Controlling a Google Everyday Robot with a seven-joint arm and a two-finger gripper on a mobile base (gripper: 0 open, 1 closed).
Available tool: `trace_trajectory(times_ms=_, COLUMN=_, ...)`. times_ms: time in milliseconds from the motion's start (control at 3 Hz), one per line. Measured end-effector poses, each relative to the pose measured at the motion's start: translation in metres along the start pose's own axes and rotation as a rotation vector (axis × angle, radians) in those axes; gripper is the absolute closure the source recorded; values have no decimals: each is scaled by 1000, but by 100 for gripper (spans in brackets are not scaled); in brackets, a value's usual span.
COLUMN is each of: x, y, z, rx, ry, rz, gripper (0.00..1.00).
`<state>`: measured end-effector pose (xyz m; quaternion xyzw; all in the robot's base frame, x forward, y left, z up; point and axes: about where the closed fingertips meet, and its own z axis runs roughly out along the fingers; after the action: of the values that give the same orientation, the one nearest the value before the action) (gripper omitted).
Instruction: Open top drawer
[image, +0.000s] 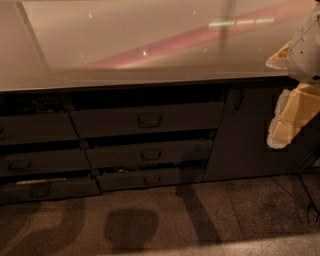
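Note:
The top drawer (147, 120) is the tallest dark front in the middle stack under the counter, with a small loop handle (149, 120) at its centre. It stands slightly out from the cabinet face, and a dark gap shows above it. My gripper (292, 112), white with yellow parts, hangs at the right edge of the camera view, in front of the plain cabinet door (242, 135). It is well to the right of the handle and touches nothing.
Two shallower drawer fronts (150, 154) (150, 179) sit below the top drawer, both a little ajar. Another drawer stack (40, 160) fills the left side. A glossy countertop (140, 45) runs above, and speckled floor (165, 220) lies in front.

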<state>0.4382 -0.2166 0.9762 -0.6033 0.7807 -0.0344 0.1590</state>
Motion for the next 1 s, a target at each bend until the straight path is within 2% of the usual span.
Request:
trace_trajectory(times_ms=333, x=-2, y=-2, z=-1, rx=5, ry=-7, rz=6, gripper=0)
trace_trajectory(times_ms=667, x=13, y=-18, z=50, rx=-60, ry=51, rz=49, gripper=0)
trace_trajectory(times_ms=1000, x=61, y=-29, z=185, rx=-226, ry=111, rz=128, gripper=0)
